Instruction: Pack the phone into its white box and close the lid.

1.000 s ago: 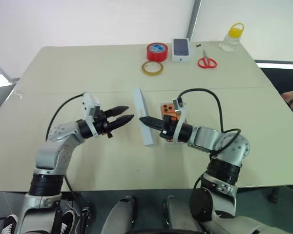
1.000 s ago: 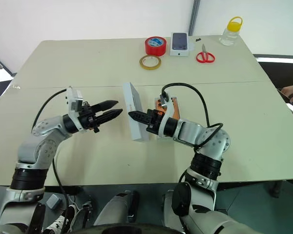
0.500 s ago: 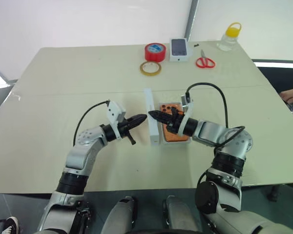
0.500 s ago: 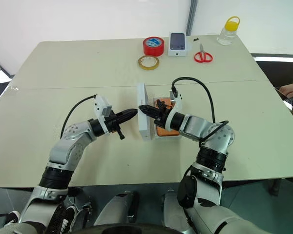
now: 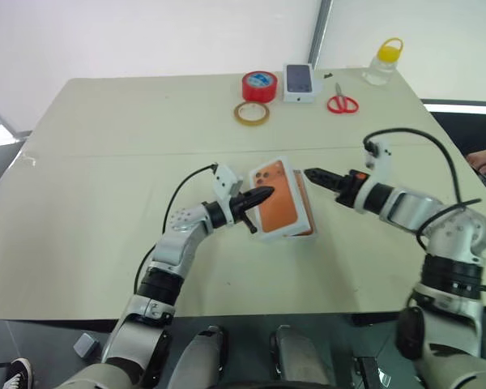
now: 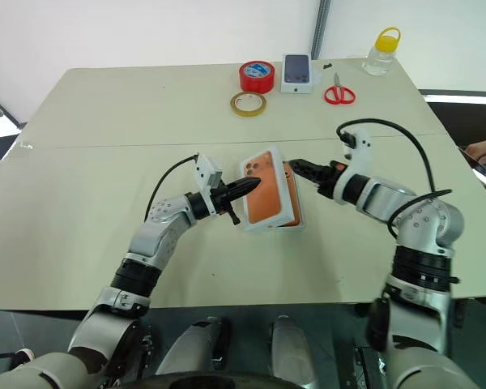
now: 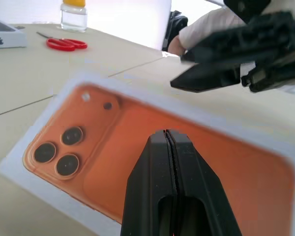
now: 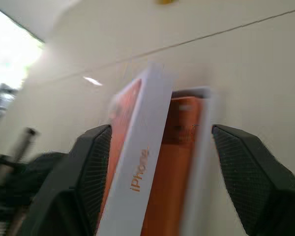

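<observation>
Lid: the lid (image 5: 279, 203) has white walls and an orange phone picture on its top. It lies tilted over the box in the middle of the bench (image 5: 105, 162), higher on its right side, and is not yet seated.
Phone: the phone (image 8: 173, 172) lies in the white box (image 8: 203, 132) under the lid, with an orange strip showing at the right edge.
Left gripper: the left gripper (image 5: 267, 193) is fully closed on nothing. Its tip is at the lid's lower left side, and we cannot tell whether it touches.
Right gripper: the right gripper (image 5: 311, 173) has its fingers spread wide and empty, at the right edge of the box.
Handling: we judge the lid light, stiff and smooth. It is likely to skate or jam if pushed at one corner.
Where to hold: we would steady the box by its long walls and press down flat on the lid's top, over the raised side.
</observation>
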